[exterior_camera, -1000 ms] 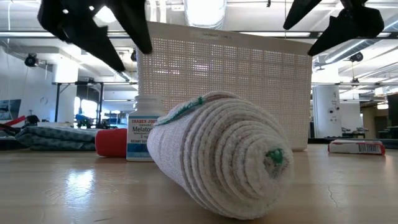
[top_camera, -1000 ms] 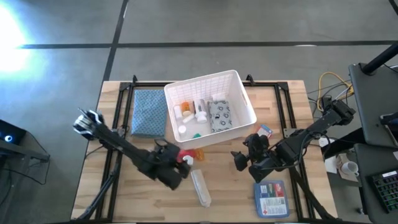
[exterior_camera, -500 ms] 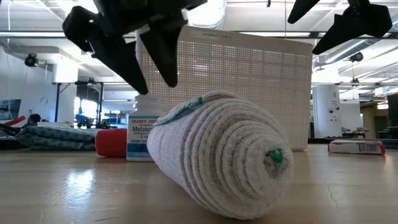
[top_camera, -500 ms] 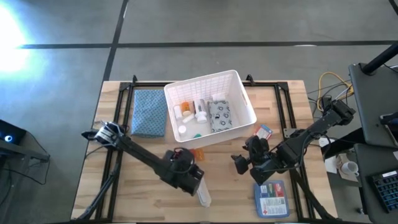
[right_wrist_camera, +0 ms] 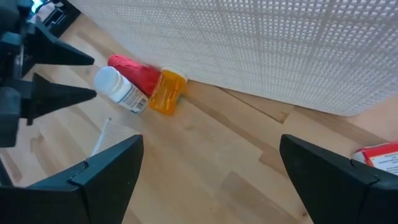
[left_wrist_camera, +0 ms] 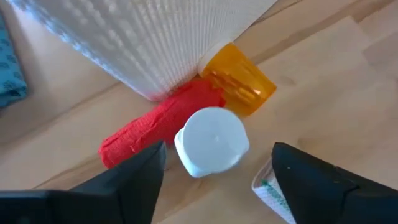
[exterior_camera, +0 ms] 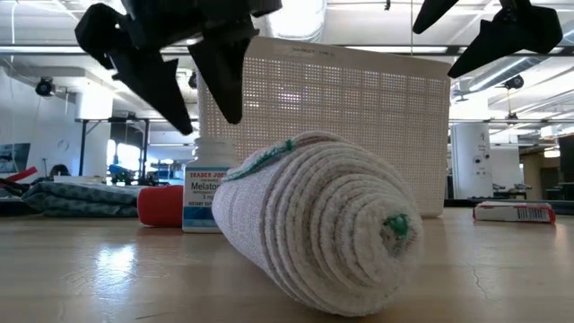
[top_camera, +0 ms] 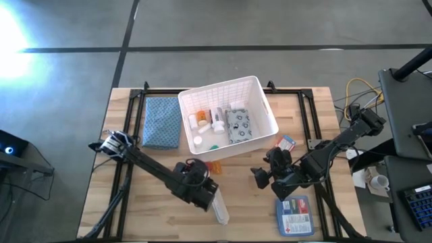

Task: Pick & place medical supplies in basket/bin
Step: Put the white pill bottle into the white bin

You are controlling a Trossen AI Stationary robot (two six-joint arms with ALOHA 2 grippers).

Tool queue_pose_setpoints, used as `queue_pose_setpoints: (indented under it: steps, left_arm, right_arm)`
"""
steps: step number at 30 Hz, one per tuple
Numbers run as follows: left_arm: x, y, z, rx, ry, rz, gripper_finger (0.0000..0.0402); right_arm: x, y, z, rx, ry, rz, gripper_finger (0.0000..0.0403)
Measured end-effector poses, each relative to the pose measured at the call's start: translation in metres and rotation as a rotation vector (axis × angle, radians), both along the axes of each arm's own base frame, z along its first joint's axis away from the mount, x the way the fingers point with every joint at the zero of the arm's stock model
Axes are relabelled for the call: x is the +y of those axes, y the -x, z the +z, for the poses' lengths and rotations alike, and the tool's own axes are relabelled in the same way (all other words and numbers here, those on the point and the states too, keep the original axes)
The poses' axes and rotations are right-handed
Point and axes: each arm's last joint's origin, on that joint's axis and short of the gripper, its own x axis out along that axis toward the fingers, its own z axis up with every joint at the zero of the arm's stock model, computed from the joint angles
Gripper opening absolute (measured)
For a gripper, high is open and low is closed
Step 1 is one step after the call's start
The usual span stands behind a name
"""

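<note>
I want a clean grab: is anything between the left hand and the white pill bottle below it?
Nothing visible. The left hand is open above the white pill bottle. The red roll and orange vial crowd the bottle's basket side.

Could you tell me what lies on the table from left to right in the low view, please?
Folded cloth → red roll → white bottle → gauze roll → red-white box.

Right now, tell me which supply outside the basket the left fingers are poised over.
The upright white pill bottle, standing between the open left fingers. The red roll and orange vial lie behind it against the basket.
</note>
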Motion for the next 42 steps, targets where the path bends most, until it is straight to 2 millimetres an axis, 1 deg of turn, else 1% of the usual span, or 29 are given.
queue_pose_setpoints:
  steps: [3, 5, 10, 14, 17, 22, 29, 31, 34, 36, 38, 42]
  left_arm:
    - [0.002, 0.0, -0.005, 0.015, 0.013, 0.004, 0.0296]
    - [0.003, 0.0, -0.006, 0.015, 0.015, 0.012, 0.0303]
    - [0.007, -0.004, -0.013, -0.013, 0.027, 0.026, 0.0306]
    - [0.012, -0.006, -0.026, -0.038, 0.048, 0.042, 0.0306]
    - [0.016, -0.005, -0.034, -0.02, 0.046, 0.049, 0.0304]
    - [0.019, -0.003, -0.04, 0.002, 0.042, 0.054, 0.0281]
    - [0.021, 0.0, -0.046, 0.022, 0.03, 0.055, 0.0222]
    - [0.021, 0.001, -0.046, 0.033, 0.03, 0.042, 0.022]
    - [0.019, 0.002, -0.04, 0.085, 0.057, 0.018, 0.022]
    - [0.013, 0.007, -0.032, 0.135, 0.073, -0.007, 0.0221]
    - [0.003, 0.015, -0.019, 0.172, 0.079, -0.053, 0.0225]
    - [-0.019, 0.04, 0.017, 0.247, 0.087, -0.138, 0.0223]
  right_arm:
    - [0.0, 0.0, 0.0, 0.002, 0.012, 0.005, 0.0365]
    - [0.0, 0.0, 0.0, 0.007, 0.018, 0.01, 0.0365]
    - [-0.001, 0.0, 0.0, 0.011, 0.026, 0.013, 0.0365]
    - [-0.001, 0.0, 0.0, 0.01, 0.03, 0.012, 0.0365]
    - [-0.001, 0.001, -0.001, 0.014, 0.033, 0.011, 0.0365]
    - [-0.002, 0.001, -0.003, 0.016, 0.032, 0.006, 0.0365]
    - [-0.002, 0.002, -0.005, 0.021, 0.035, 0.006, 0.0365]
    - [-0.002, 0.002, -0.005, 0.021, 0.036, 0.005, 0.0365]
    - [-0.002, 0.002, -0.005, 0.023, 0.037, 0.005, 0.0365]
    - [-0.002, 0.002, -0.005, 0.023, 0.035, 0.004, 0.0365]
    - [-0.002, 0.002, -0.005, 0.024, 0.035, 0.005, 0.0365]
    - [-0.002, 0.002, -0.005, 0.029, 0.037, 0.011, 0.0365]
